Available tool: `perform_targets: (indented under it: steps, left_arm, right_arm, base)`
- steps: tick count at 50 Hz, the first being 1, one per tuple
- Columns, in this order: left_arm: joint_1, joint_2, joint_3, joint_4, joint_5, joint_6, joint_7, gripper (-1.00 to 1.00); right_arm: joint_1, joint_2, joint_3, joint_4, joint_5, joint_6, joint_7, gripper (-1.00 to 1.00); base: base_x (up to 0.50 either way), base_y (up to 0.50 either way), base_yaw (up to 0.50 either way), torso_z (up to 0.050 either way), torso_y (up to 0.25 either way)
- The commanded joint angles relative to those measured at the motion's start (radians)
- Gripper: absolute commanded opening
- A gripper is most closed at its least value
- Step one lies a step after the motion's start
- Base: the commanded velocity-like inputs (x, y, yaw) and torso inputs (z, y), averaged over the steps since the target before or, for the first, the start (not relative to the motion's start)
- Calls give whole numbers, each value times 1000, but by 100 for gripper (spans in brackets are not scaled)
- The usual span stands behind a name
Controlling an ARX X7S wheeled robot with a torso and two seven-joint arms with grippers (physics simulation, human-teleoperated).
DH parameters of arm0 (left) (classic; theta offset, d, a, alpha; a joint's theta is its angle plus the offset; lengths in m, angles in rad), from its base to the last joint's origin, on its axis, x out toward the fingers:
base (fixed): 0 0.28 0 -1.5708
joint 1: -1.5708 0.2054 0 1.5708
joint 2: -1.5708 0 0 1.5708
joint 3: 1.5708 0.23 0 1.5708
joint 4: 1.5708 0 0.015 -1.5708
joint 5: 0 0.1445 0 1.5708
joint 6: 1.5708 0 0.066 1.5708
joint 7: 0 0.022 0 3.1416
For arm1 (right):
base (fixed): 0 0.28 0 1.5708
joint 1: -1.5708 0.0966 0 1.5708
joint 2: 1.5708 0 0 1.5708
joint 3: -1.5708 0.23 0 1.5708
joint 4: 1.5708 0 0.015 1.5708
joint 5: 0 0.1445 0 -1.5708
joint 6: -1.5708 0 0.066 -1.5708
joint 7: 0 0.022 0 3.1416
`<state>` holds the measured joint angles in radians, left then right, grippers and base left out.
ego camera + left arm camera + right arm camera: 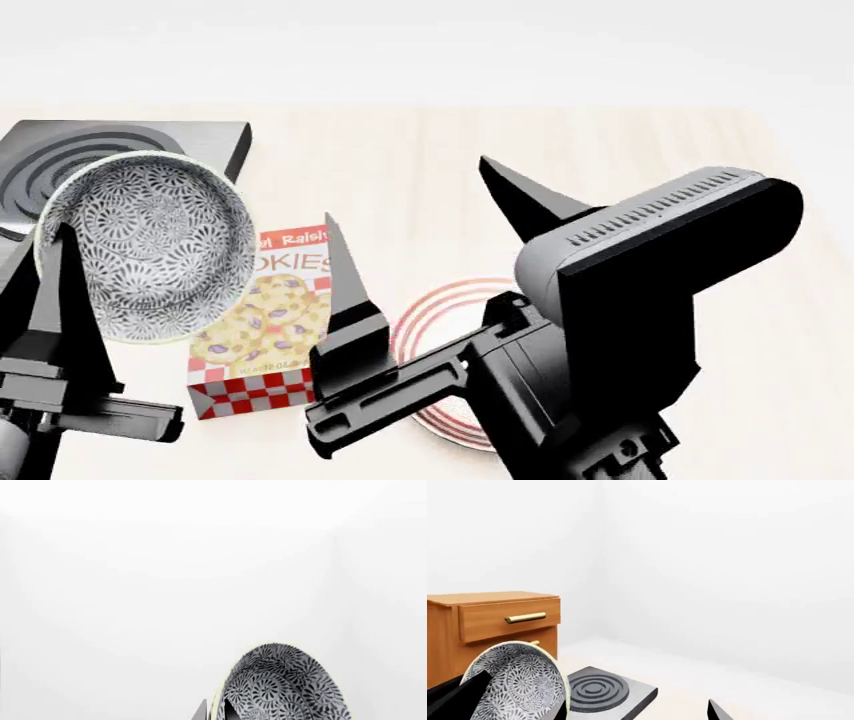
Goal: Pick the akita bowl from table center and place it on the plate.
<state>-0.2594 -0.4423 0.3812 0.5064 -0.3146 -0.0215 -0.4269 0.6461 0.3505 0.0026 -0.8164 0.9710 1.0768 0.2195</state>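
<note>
Both arms are up in my head view: my left gripper (pixel 60 300) is clenching the akita bowl (pixel 150 245) by its rim, holding it tilted in the air above the cookie box (pixel 267 320) (beside the plate (pixel 447 315)), while my right gripper (pixel 427 250) is hanging spread, gripping nothing.

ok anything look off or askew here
Yes: the akita bowl is tipped steeply on its side in the left gripper, its opening facing the head camera rather than upward. It is off the table, left of the plate. Nothing looks spilled or broken.
</note>
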Motion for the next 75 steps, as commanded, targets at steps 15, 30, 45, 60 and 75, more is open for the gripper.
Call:
perform_targets:
  steps: [15,30,45,60,75]
  left_arm:
    - [-29,-28,60,70,56,21,58,-100]
    - [-35,-27,64,93,37,19,61,-100]
    - [-26,-32,77,100,37,40,74,-100]
    - [-19,-46,72,159,28,29,63,-100]
    - [-16,-49,78,175,29,32,62,-100]
  right_arm:
    - [136,-4,-25,110,242,152,49,100]
    - [153,2,-51,126,253,136,42,100]
    - [124,-4,-102,154,164,63,-30,100]
    - [71,2,-138,189,95,-1,-82,100]
    - [54,5,-148,191,83,-29,-93,-100]
  base:
    - [0,0,0,0,1]
    - [0,0,0,0,0]
    - [0,0,0,0,1]
    - [0,0,0,0,0]
    - [0,0,0,0,1]
